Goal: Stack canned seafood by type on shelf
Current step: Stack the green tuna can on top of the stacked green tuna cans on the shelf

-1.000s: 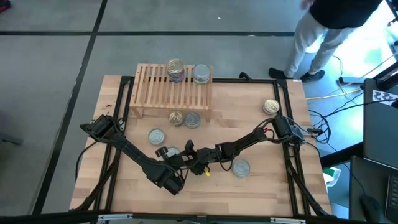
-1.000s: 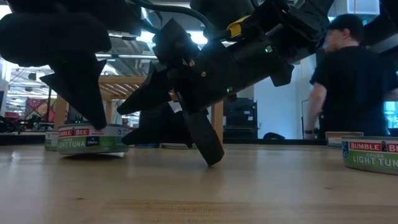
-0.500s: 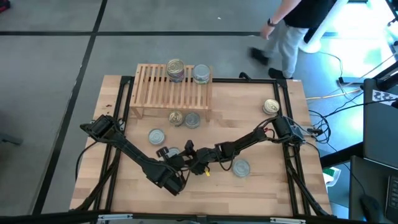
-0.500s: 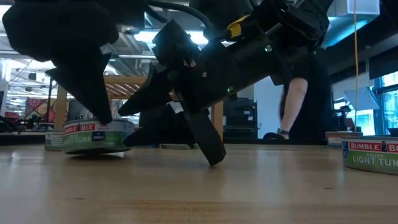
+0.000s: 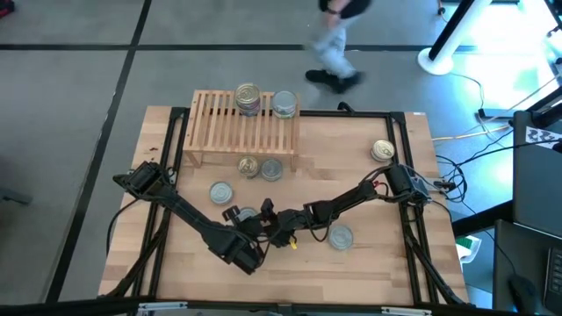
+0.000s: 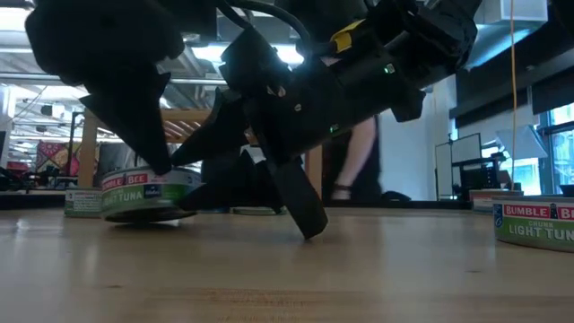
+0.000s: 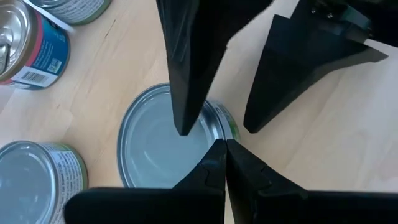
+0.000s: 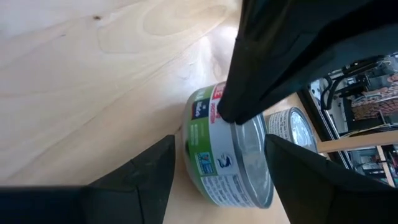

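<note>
A silver-lidded, green-labelled can [image 7: 152, 143] lies on the table [image 5: 378, 272] between my two grippers. My left gripper [image 7: 222, 149] is shut, its tips at the can's rim. My right gripper [image 8: 219, 140] stands open and points at the can from the table's right. One of its fingers [image 7: 186, 81] hangs over the lid, the other [image 7: 292, 74] stands beside the can. The shelf [image 5: 237, 132] at the far side bears a gold-lidded stack [image 5: 248, 96] and a silver-lidded can [image 5: 284, 104], resting on its slats. My left gripper presses its shut fingertips [image 6: 161, 166] against the can's upper rim [image 8: 227, 118] on the side toward my right gripper. The fingers slant down from the table's near left. The can stays on the table, slightly tilted. Whether my right gripper touches the can I cannot tell.
Loose cans lie on the table: a silver one [image 5: 221, 191], a gold one [image 5: 248, 165] and a silver one [image 5: 271, 168] before the shelf, a gold one [image 5: 382, 151] at the far right, a silver one [image 5: 340, 235] near the right arm. A person [image 5: 338, 35] walks behind the table.
My left gripper's shut tips have nudged the can a little toward the table's right, in between the right gripper's open fingers, and the can now sits slightly tilted. The person behind the table has walked from right to left.
</note>
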Robot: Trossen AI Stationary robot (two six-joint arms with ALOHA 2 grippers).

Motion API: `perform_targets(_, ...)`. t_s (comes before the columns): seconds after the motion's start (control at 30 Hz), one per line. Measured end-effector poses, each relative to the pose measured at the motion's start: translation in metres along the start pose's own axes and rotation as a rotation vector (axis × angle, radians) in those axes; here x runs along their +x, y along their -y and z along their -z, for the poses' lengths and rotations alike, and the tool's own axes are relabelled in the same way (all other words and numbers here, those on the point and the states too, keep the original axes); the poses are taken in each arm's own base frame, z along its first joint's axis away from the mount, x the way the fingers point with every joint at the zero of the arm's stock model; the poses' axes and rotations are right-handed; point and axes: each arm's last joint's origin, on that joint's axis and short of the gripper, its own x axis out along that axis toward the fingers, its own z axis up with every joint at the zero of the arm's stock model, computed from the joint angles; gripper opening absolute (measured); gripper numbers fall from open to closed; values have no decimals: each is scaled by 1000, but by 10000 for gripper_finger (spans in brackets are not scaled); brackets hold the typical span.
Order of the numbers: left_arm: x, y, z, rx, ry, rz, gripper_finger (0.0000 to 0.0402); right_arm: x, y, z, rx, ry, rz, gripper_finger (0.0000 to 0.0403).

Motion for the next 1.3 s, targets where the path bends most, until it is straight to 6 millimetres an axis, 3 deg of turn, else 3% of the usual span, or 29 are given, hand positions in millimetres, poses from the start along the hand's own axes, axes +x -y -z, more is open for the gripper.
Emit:
perform_targets(0.9,-16,-1,-12,-41,75,89,0,-1,-1,-1,-17,-35,32,242)
perform_targets(1.03,-16,-1,-12,-31,76,88,0,-1,0,-1,-16,-46,46,217)
perform_targets(1.23,-17,-2,-12,21,82,76,0,-1,1,-1,-18,-55,66,138)
perform_targets(1.3,-17,-2,-12,20,81,77,1,-2,2,-1,-16,-55,67,135)
